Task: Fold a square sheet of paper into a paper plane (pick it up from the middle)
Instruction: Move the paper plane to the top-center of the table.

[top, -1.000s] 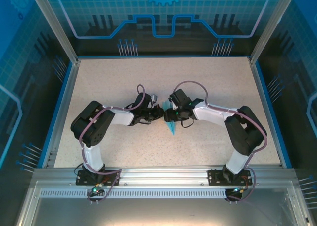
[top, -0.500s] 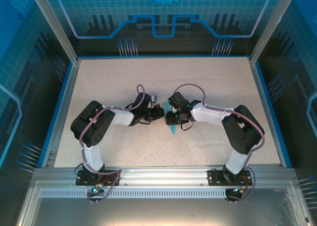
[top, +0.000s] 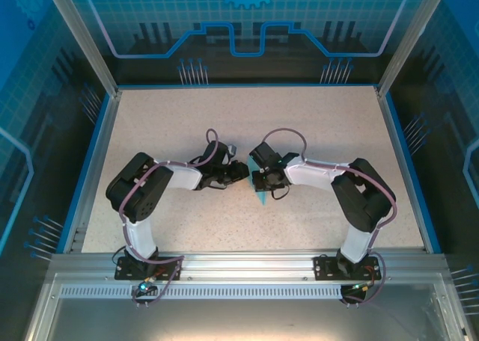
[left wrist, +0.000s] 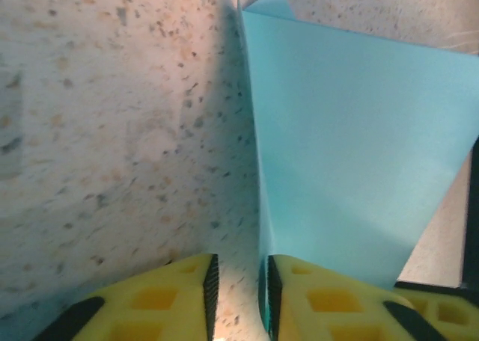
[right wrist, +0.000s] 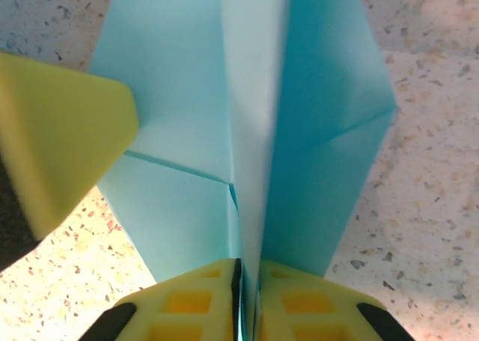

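1. Right wrist view: at bottom centre, my right gripper [right wrist: 247, 270] pinches the paper plane [right wrist: 251, 124] by its raised middle fold.
2. My left gripper [left wrist: 239, 281] is slightly parted, paper edge against 1 pad.
3. Paper plane sits mid-table [top: 187, 124].

top external: fixed, high behind both arm bases, tilted down over the whole table [top: 172, 117], far
left wrist: on left arm, looks past left gripper [left wrist: 238, 265] onto tabletop, very close
right wrist: on right arm, looks past right gripper [right wrist: 247, 266], very close
shared: all three catch paper plane [top: 262, 198] at table centre, wrist views from opposite sides
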You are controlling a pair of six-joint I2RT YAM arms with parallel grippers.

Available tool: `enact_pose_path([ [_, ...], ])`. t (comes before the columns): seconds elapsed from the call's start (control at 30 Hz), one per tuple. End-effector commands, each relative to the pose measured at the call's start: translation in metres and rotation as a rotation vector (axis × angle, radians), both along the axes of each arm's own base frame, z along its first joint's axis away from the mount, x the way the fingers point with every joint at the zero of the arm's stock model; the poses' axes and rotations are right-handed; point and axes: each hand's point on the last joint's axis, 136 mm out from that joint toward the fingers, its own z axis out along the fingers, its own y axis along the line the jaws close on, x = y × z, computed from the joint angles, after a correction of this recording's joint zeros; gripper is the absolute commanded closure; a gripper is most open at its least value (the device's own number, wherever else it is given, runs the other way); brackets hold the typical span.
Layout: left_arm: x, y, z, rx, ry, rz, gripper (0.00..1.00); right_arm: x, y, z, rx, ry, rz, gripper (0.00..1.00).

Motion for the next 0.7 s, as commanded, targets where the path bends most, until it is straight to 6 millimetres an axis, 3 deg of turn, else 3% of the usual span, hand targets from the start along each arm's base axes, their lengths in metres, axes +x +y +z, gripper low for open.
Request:
enact_pose_path([
  [0.0,0.013,0.017,0.029,0.061,-0.043,0.062,0.65,0.001,-0.003,0.007,-0.091,-0.027,-0.005,0.87],
  [0.2,0.023,0.064,0.043,0.115,-0.022,0.215,0.62,0.004,-0.002,0.009,-0.193,-0.055,0.007,0.85],
  [0.33,0.023,0.083,0.043,0.117,-0.009,0.26,0.62,0.008,-0.001,0.006,-0.262,-0.07,0.021,0.83],
  [0.67,0.021,0.089,0.037,0.131,0.01,0.272,0.62,0.006,0.002,-0.006,-0.318,-0.069,0.042,0.79],
])
